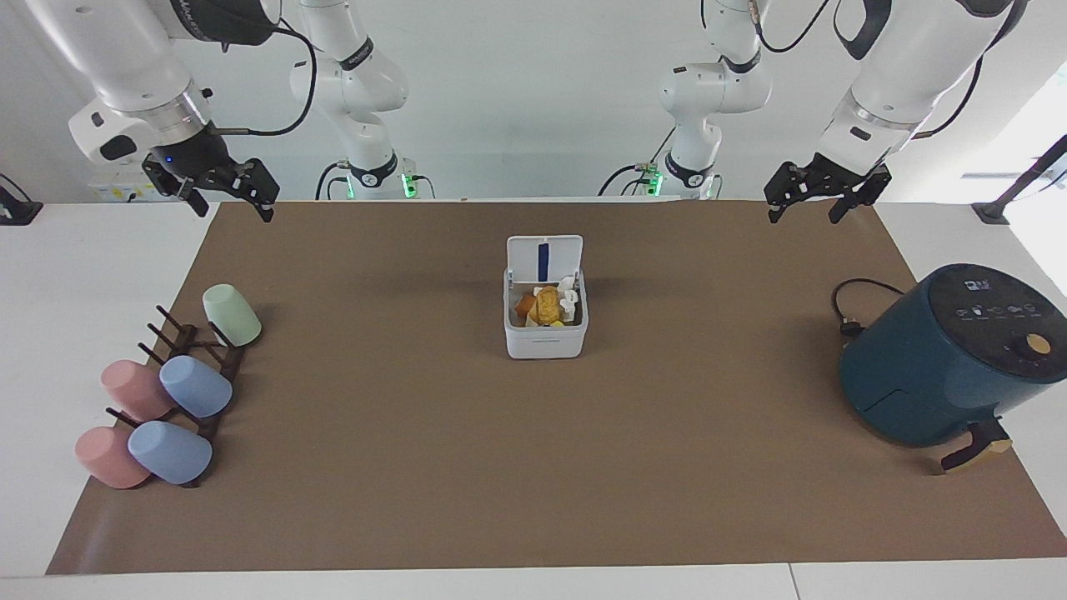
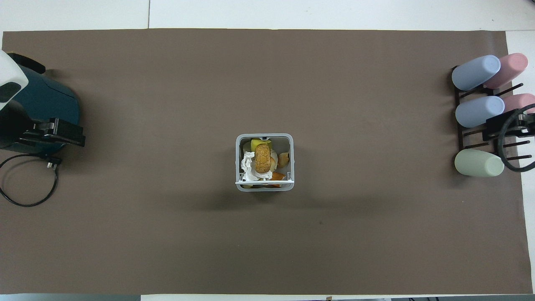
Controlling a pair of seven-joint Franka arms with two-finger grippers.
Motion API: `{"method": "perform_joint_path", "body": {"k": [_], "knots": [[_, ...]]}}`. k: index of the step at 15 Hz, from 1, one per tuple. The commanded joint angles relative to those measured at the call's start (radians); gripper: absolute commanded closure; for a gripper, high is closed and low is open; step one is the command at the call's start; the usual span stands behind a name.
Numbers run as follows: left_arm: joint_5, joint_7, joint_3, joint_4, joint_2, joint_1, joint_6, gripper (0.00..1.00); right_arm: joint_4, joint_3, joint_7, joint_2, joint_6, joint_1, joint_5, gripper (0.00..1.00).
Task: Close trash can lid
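While the lid (image 1: 543, 257) stands upright, hinged at the robots' side | trash can (image 1: 546, 333) frame centre, contents exposed | left claw (image 1: 824, 197) upper right, right claw (image 1: 223, 190) upper left, both released, waiting.

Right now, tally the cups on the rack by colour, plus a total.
Pink cups: 2
Blue cups: 2
Green cups: 1
Total: 5 cups, all on the dark rack at the right arm's end of the table.
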Motion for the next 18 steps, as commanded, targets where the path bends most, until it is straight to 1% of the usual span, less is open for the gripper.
{"method": "perform_joint_path", "body": {"k": [1,11,12,13,14,15,16,17,18], "knots": [[0.022,-0.003,0.003,-0.013,-0.011,-0.006,0.017,0.0,-0.019,0.003,-0.024,-0.016,0.006,-0.006,-0.002,0.0],[0.013,-0.013,0.002,-0.033,-0.018,-0.018,0.017,0.0,-0.019,0.003,-0.024,-0.016,0.006,-0.006,-0.002,0.0],[0.013,-0.015,0.0,-0.033,-0.02,-0.033,0.017,0.0,-0.019,0.003,-0.024,-0.016,0.006,-0.006,-0.002,0.0],[0.013,-0.023,-0.001,-0.042,-0.027,-0.071,0.02,0.0,-0.019,0.003,-0.024,-0.016,0.006,-0.006,-0.002,0.0],[0.013,-0.061,-0.001,-0.066,-0.038,-0.105,0.021,0.13,-0.019,0.003,-0.024,-0.016,0.006,-0.006,-0.002,0.0],[0.013,-0.137,-0.003,-0.092,-0.057,-0.154,0.033,0.56,-0.019,0.003,-0.024,-0.016,0.006,-0.006,-0.002,0.0],[0.013,-0.217,-0.003,-0.141,-0.078,-0.218,0.062,0.97,-0.019,0.003,-0.024,-0.016,0.006,-0.006,-0.003,0.0],[0.013,-0.284,-0.003,-0.202,-0.115,-0.277,0.107,1.0,-0.019,0.003,-0.024,-0.016,0.006,-0.006,-0.002,0.0],[0.011,-0.347,-0.003,-0.265,-0.147,-0.335,0.162,1.0,-0.019,0.003,-0.024,-0.016,0.006,-0.006,-0.002,0.0]]}}
